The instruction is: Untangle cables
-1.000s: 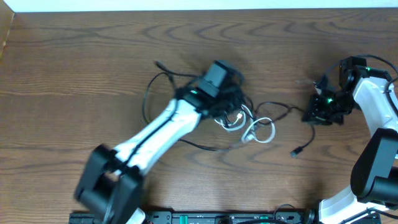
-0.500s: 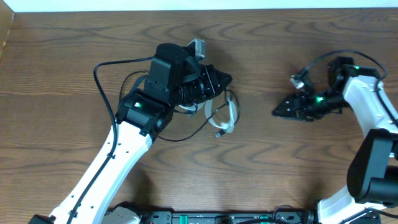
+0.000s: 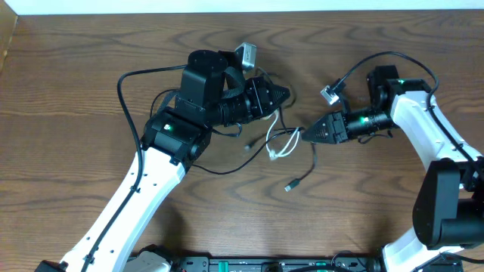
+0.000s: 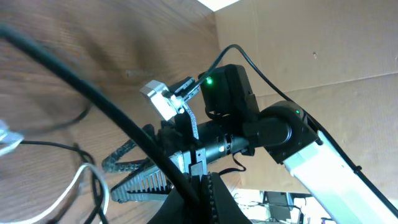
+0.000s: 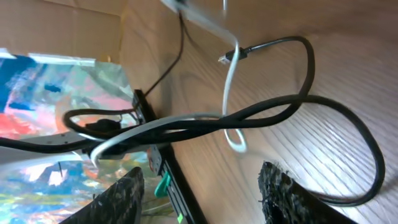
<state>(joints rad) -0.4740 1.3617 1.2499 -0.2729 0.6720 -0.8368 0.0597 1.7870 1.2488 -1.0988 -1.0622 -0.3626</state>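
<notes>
From above, light falls soft and even over the counter (image 3: 76,75). The wood grain reads crisp, and only a faint, diffuse shadow lies under my left arm (image 3: 140,189). The pale strip (image 3: 242,6) along the far edge is washed out to white. Small green lamps (image 3: 167,127) glow on both arms. Through my left wrist, the black cable (image 4: 93,99) crosses right by the lens as a thick, smeared band, and a bright patch (image 4: 217,3) burns out at the top. Through my right wrist, my tool's fingers (image 5: 121,199) are dark, nearly featureless masses at the bottom. The white cable (image 5: 226,84) smears toward the top, and the wood carries a dull sheen.
</notes>
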